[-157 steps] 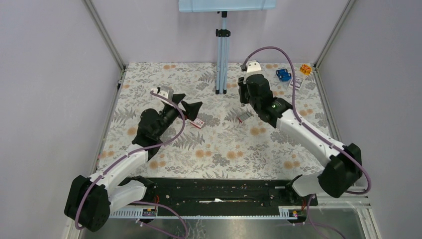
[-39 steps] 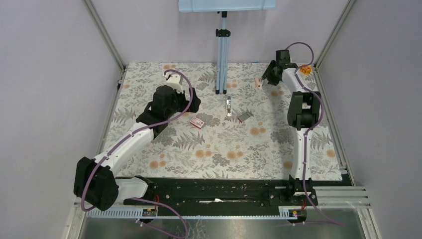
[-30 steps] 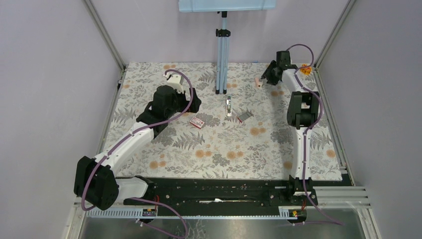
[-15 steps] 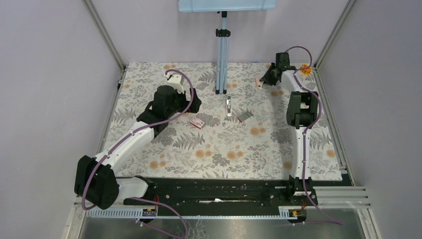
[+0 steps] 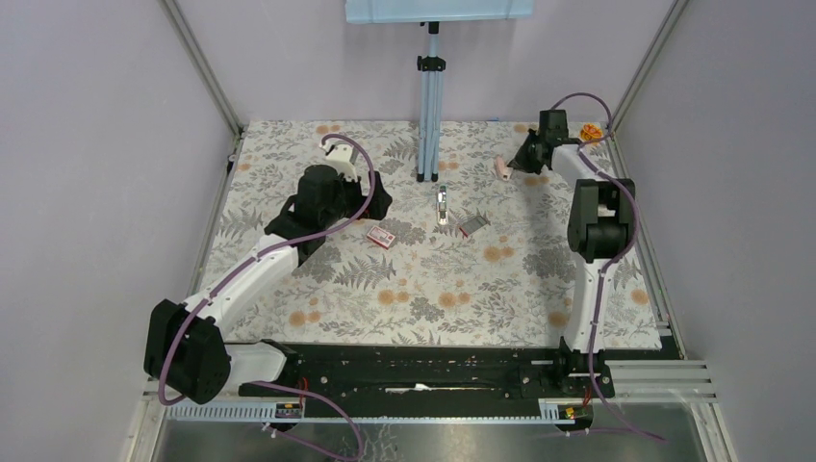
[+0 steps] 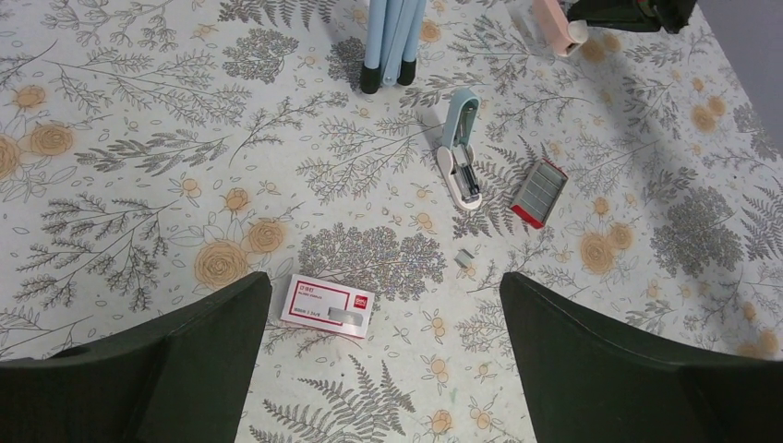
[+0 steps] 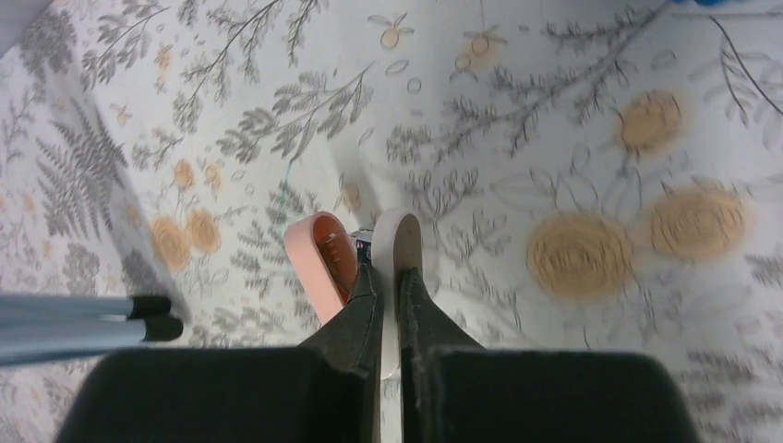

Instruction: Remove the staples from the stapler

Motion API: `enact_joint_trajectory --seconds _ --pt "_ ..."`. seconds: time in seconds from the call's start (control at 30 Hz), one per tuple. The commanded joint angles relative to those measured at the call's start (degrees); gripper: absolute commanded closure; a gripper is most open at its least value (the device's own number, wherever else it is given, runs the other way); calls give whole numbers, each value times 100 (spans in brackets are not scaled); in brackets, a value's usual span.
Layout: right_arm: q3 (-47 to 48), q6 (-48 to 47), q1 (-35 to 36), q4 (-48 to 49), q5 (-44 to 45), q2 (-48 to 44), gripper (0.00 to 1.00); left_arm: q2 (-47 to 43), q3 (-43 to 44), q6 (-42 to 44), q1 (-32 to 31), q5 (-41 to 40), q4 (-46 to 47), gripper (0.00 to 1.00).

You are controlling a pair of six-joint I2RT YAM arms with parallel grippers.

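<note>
Covering the table: flowered cloth (image 5: 433, 289), everything laid on it.
Left arm: poised over the left-centre; left gripper (image 6: 383, 295) spread fully wide, nothing in it.
Right arm: reached to the far right corner; right gripper (image 7: 388, 277) pinched tight on the white lower bar of the pink stapler (image 7: 319, 263).
Pink stapler: far right, lid splayed open beside the bar; long axis in line with the fingers, open end pointing away. Right arm far nearer, left arm well apart.
Blue stapler (image 6: 459, 152): centre, lying open, ungripped.
Staples (image 6: 538, 191): grey block just beside it.
</note>
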Motion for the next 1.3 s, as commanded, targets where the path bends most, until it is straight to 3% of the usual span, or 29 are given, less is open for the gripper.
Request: enact_joint_trajectory --seconds 0.0,0.13,0.3,0.43,0.6,0.8,0.97,1.27 --pt "-791 -198 37 735 -11 -1331 100 -120 116 -71 32 245 396 1" --pt "-1852 -246 51 1273 -273 -2209 100 -263 85 -342 35 486 765 1" --pt "-3463 -266 354 2517 -743 -3603 100 -479 -41 -1268 34 871 1630 1" --pt "-4410 -237 1173 3135 -770 -4625 100 -538 -444 -2010 29 1253 2929 1" --pt "-5164 290 2473 3670 -192 -5534 100 -375 -1045 -2824 9 1711 4640 1" --pt "-5688 1364 3293 4291 602 -6215 100 -345 -1183 -2885 -119 1665 4718 1" --pt "-5824 1825 3519 4514 827 -6348 100 -333 -1207 -2915 -178 1669 4687 2" --pt "-5653 2180 3632 4456 955 -6284 100 -50 -968 -2750 -552 1771 4610 23"
